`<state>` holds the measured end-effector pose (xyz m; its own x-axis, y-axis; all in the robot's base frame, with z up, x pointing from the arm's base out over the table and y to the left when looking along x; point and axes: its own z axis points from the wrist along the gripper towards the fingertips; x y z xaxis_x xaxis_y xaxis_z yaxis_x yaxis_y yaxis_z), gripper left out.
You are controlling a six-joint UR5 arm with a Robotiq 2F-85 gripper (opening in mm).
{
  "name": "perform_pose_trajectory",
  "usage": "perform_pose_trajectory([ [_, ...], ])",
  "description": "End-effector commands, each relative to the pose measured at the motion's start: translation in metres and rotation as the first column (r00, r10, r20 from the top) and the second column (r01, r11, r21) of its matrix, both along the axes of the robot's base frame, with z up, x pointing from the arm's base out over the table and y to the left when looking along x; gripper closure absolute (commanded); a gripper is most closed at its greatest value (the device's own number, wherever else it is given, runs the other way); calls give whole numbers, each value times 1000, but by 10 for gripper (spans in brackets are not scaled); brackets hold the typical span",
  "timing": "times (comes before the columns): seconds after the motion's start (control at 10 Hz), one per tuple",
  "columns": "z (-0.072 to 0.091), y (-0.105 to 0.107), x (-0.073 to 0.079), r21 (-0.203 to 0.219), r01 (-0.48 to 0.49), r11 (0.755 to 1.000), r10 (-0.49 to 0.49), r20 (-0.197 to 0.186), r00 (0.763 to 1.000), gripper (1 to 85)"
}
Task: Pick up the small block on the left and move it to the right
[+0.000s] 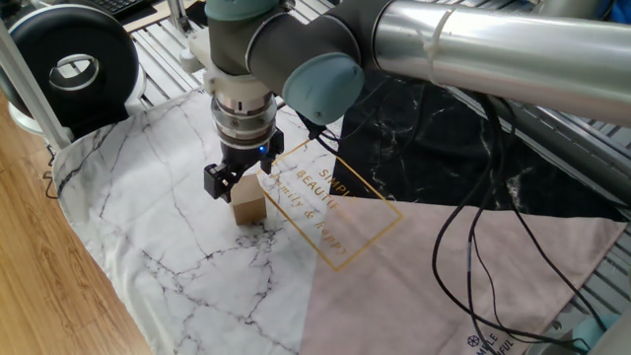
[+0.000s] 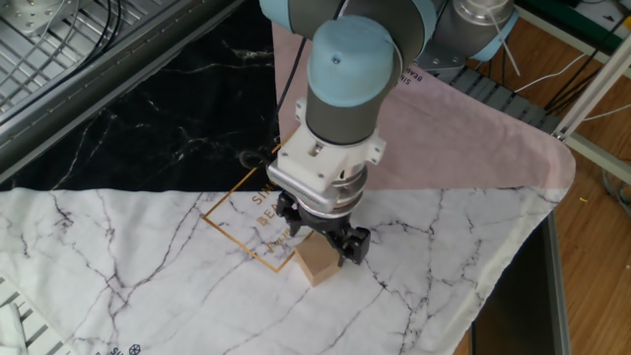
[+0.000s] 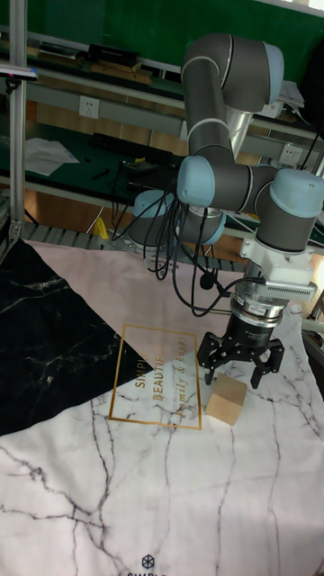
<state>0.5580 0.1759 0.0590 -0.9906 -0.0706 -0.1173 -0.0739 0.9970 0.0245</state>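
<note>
Seemingly done: block set down, pincer spread above it.
Small block (image 2: pixel 316 260) rests on the marbled cloth (image 2: pixel 148 256) beside the gold frame; pincer (image 2: pixel 322 237) empty, fingers wide, just overhead.

A marble-print cloth (image 2: pixel 148 286) with a gold-framed text panel (image 3: pixel 157 378) covers the table.

Silver-grey arm tubes w/ pale blue joint caps, white wrist flange, black end effector (image 3: pixel 240 356), black cables
</note>
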Motion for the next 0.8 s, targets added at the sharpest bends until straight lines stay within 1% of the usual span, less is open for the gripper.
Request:
perform_pose_trajectory([
  [0.0,11,-9,2,23,-20,1000,20,-16,1000,130],
  [0.1,14,-16,3,19,2,1000,-1,-21,1000,343],
  [0.2,16,-24,3,1,23,1000,-23,-27,999,537],
  [0.3,17,-32,7,-25,38,999,-39,-15,999,803],
  [0.4,22,-35,10,-23,36,999,-36,0,999,847],
  [0.5,30,-44,18,-29,30,999,-29,25,999,847],
  [0.6,40,-56,23,-27,18,999,-17,29,999,847],
  [0.7,45,-71,26,-31,6,999,-5,31,1000,847],
])
